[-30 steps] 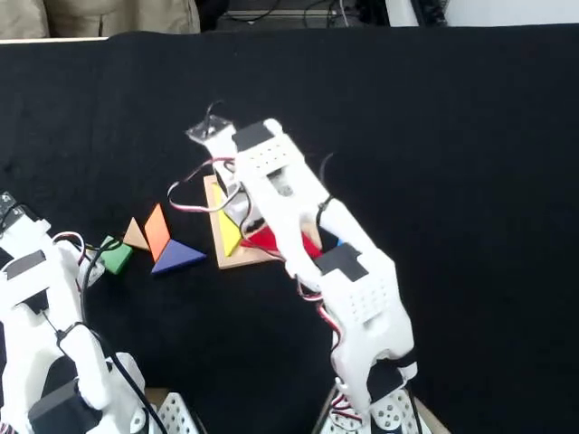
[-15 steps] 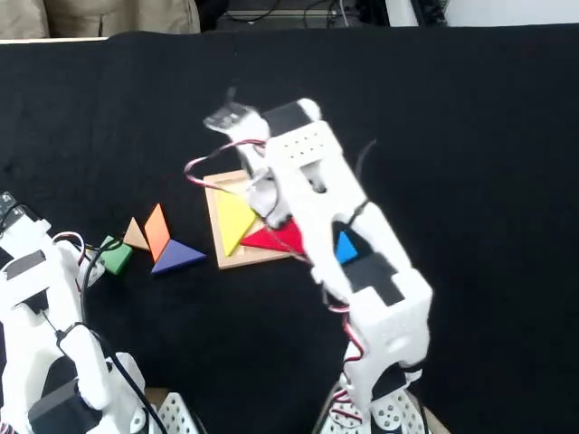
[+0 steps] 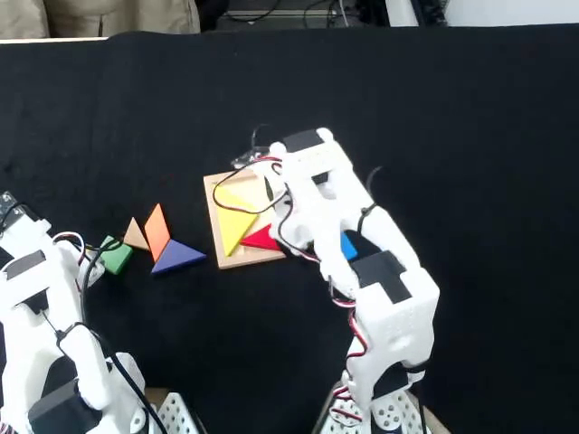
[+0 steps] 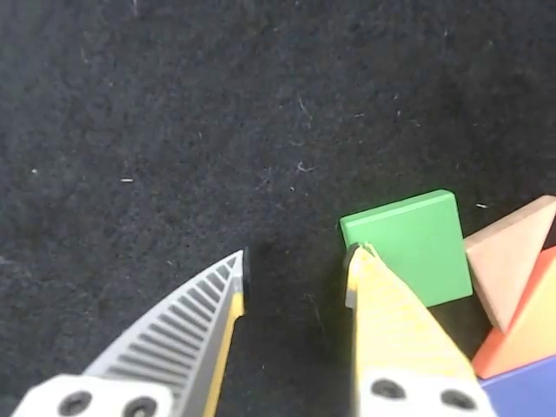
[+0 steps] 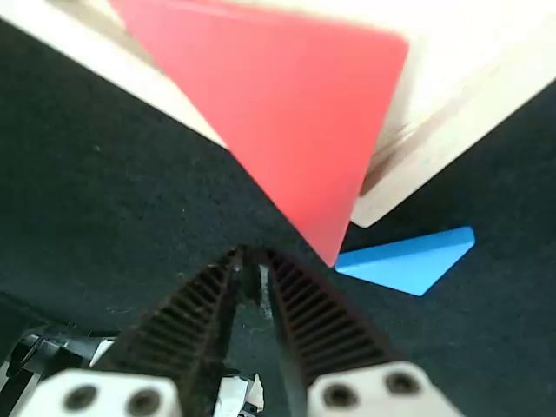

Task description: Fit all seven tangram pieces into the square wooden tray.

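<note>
Overhanging the edge of the wooden tray, the red triangle lies just beyond the right gripper, its fingers nearly closed and empty. The left gripper, fingers parted, sits beside the green square.

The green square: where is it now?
High view: the green square lies left of the tray, next to the tan triangle, beside the left claw.

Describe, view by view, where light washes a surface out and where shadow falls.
High view: the right arm glares white against the black cloth. Right wrist view: the wooden tray is washed out pale behind the red triangle. Left wrist view: shadow pools under the left gripper, next to the green square.
</note>
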You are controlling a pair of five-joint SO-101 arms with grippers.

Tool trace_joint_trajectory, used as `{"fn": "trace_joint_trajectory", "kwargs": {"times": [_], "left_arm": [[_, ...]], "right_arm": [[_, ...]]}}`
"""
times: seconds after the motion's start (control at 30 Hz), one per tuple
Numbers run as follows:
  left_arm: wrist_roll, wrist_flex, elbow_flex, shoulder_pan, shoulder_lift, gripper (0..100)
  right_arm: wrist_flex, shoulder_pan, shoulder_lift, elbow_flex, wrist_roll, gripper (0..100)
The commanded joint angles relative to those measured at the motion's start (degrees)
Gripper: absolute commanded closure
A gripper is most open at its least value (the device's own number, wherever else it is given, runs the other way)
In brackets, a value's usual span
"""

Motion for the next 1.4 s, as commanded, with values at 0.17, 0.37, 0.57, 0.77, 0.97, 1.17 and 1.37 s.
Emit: {"fn": "trace_joint_trajectory", "kwargs": {"times": [0.17, 0.37, 0.57, 0.77, 0.97, 1.17, 1.37], "left_arm": [[-0.26, -0.35, 0.04, 0.84, -1.49, 81], [-0.26, -0.35, 0.04, 0.84, -1.49, 81], [-0.26, -0.35, 0.04, 0.84, -1.49, 81], [-0.26, -0.44, 0.04, 0.84, -1.49, 81], [-0.26, -0.53, 0.04, 0.84, -1.49, 81], [-0.26, -0.53, 0.04, 0.84, -1.49, 81], [-0.26, -0.62, 0.04, 0.84, -1.49, 81]], "right_arm": [[-2.9, 1.05, -2.77, 0.04, 0.62, 98.8], [-2.81, 1.14, 3.47, -3.03, 0.53, 98.8], [-2.37, 1.05, 5.23, -8.75, 0.09, 98.8], [-2.37, 1.41, 5.14, -11.47, 0.44, 98.8], [-2.37, 4.13, 2.59, -19.21, -0.35, 98.8], [-7.65, 6.77, 8.48, -20.88, -2.73, 98.8], [-7.56, 3.96, 11.3, -20.88, -2.73, 98.8]]}}
